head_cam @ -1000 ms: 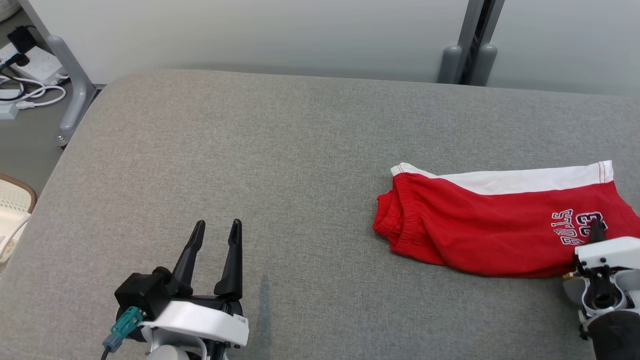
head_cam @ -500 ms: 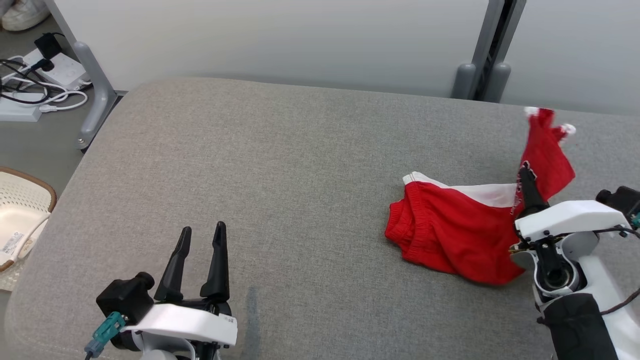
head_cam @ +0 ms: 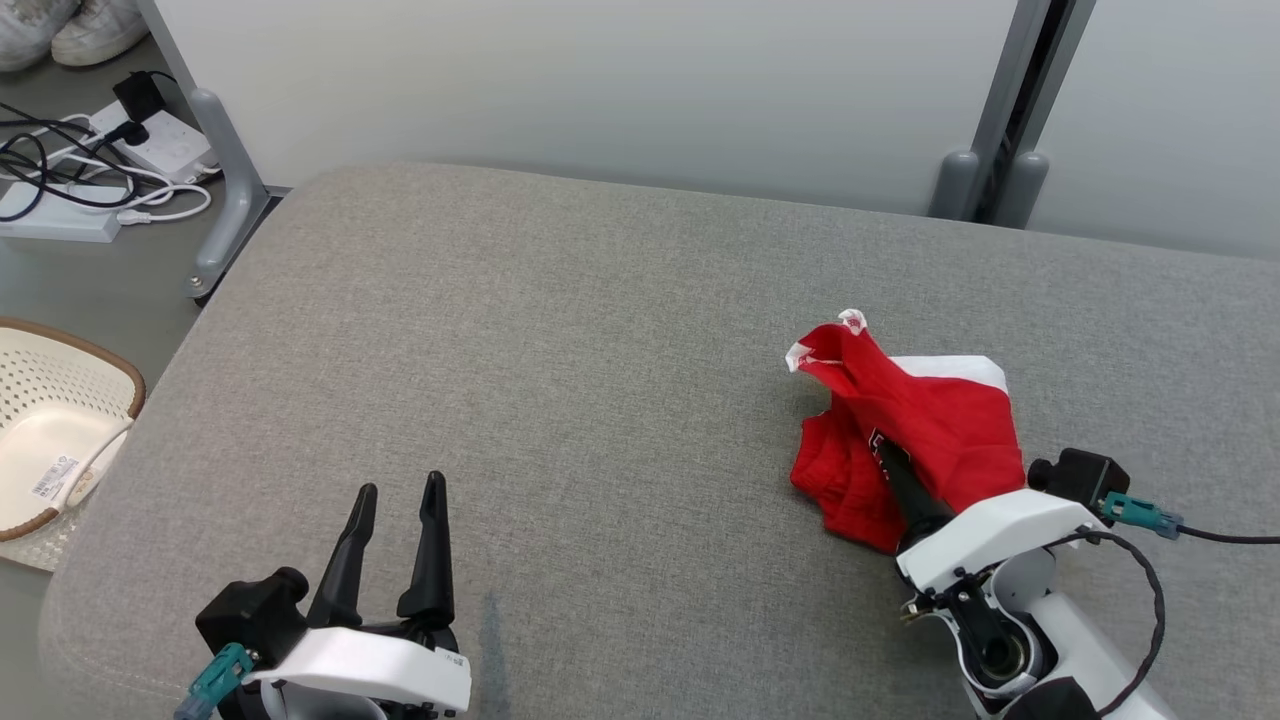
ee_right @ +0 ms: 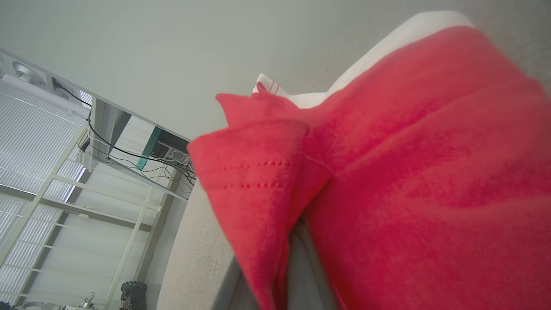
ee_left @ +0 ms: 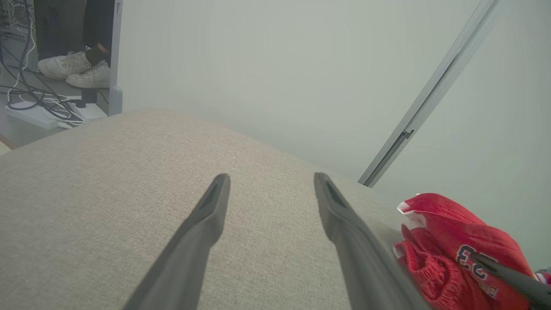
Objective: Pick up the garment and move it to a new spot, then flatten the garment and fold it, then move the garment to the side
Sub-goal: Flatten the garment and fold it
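Red shorts with a white side stripe and printed numbers (head_cam: 930,420) sit bunched on the grey cushion (head_cam: 600,330) at the right. My right gripper (head_cam: 885,455) is shut on the shorts, its dark finger buried in the cloth, and one leg is folded leftward over the waistband. Red cloth (ee_right: 387,172) drapes over the fingers in the right wrist view. My left gripper (head_cam: 395,500) stands open and holds nothing at the lower left, far from the shorts (ee_left: 452,249); its fingers (ee_left: 206,224) point across the bare cushion.
A white perforated basket (head_cam: 50,430) stands on the floor left of the cushion. A power strip and cables (head_cam: 90,190) lie by a grey post (head_cam: 225,180). White shoes (ee_left: 73,69) are on the floor behind. A pale wall runs along the cushion's far edge.
My right gripper has carried the lifted leg of the shorts leftward and down over the rest, so the garment is now a compact heap. The head camera has shifted; the left gripper stays open.
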